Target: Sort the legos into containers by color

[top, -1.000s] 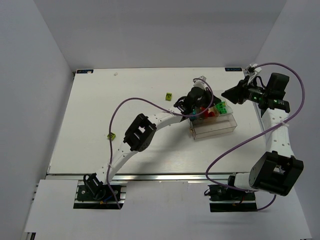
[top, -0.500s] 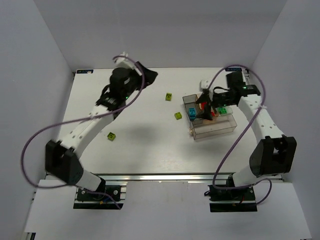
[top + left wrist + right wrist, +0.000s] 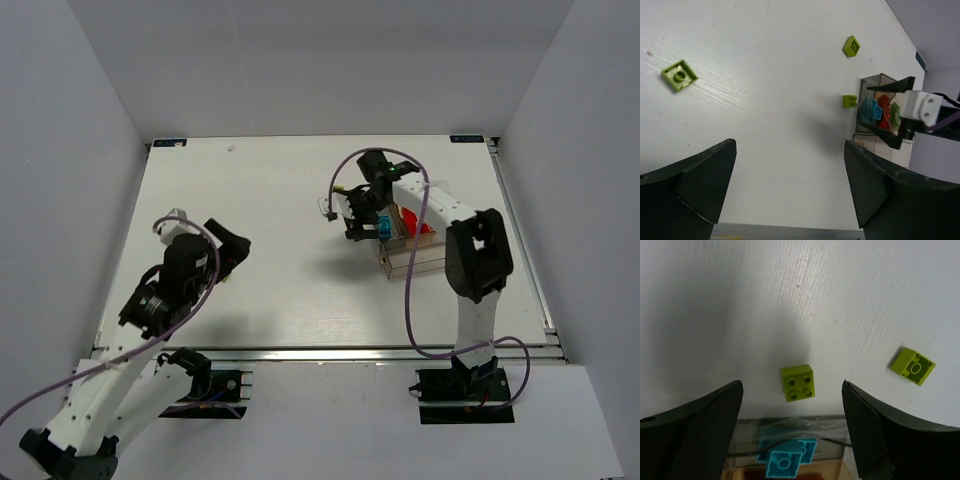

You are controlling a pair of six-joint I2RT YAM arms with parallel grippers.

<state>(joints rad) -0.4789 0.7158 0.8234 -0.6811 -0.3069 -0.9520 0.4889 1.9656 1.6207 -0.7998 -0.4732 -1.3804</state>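
My right gripper [image 3: 352, 213] hangs open just left of the container [image 3: 430, 262], a clear divided box. In the right wrist view its open jaws [image 3: 791, 386] frame a yellow-green 2x2 lego [image 3: 798, 382] lying on the table beside the container wall [image 3: 790, 423]; nothing is held. Light blue legos [image 3: 785, 458] lie inside, and a flat yellow-green lego [image 3: 912, 366] sits further out. Red legos [image 3: 410, 221] show in the box from above. My left gripper [image 3: 234, 246] is open and empty, high over the near left of the table. Its camera sees another flat yellow-green lego [image 3: 679, 75].
The left wrist view shows the container [image 3: 879, 81] far off with blue [image 3: 870, 111], red [image 3: 883, 113] and green [image 3: 896, 115] legos inside, and the right gripper's white body [image 3: 921, 107] over it. The table's near metal edge [image 3: 790, 233] lies below the left fingers.
The left arm left the container, swung to the far left and drew back to the near left, opening. The right arm came over the box to its left side, its jaws opening.
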